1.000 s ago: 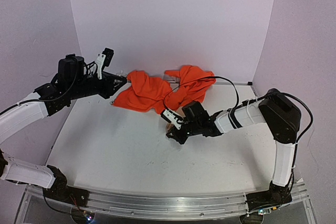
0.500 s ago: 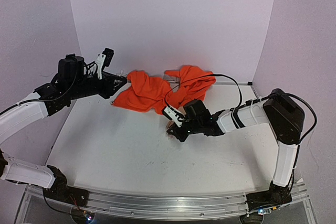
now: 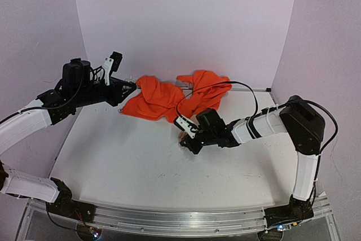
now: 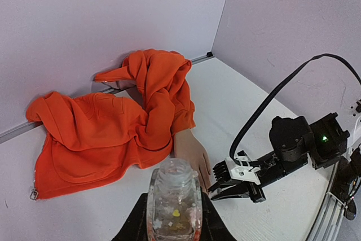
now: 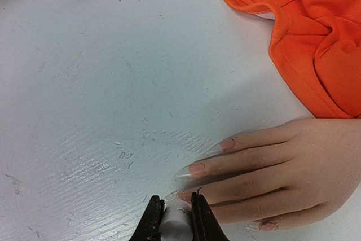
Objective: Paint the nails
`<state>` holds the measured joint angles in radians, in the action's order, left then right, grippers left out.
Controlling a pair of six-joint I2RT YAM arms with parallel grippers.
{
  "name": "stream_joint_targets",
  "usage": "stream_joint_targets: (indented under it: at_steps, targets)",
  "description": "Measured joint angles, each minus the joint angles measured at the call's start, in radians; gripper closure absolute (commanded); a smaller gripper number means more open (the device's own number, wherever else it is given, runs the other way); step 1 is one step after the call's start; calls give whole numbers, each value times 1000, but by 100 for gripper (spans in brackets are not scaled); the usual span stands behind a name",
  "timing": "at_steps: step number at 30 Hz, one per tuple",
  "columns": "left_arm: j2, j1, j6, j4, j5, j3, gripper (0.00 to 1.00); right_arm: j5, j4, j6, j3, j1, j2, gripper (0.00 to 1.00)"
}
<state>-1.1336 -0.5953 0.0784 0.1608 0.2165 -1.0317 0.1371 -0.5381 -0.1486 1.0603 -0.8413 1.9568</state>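
Could smear polish past the nails (image 5: 197, 169) onto the skin of the mannequin hand (image 5: 293, 173), lying palm-down on the table (image 5: 101, 71) with its fingertips touching or just beside the right jaws, clamped on a small white brush cap (image 5: 176, 219) and working very low; could also shove the seemingly loose hand sideways, or spill the open clear glass bottle (image 4: 174, 196) clamped in the left jaws, held aloft well apart. Scuffed, scratched white table with glossy streaks near the fingertips; orange sleeve (image 5: 316, 43) bunched toward the back; plain pale lilac walls (image 3: 186, 21) on three sides.
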Motion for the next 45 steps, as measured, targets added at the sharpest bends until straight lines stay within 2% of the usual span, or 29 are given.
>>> stream_joint_targets:
  at_steps: [22,31,45]
  targets:
    - [0,0,0,0,0,0,100,45,14,0,6,-6,13,100]
    - [0,0,0,0,1,0,100,-46,6,4,6,-6,-14,100]
    - [0,0,0,0,1,0,100,-48,6,4,6,-6,-14,100]
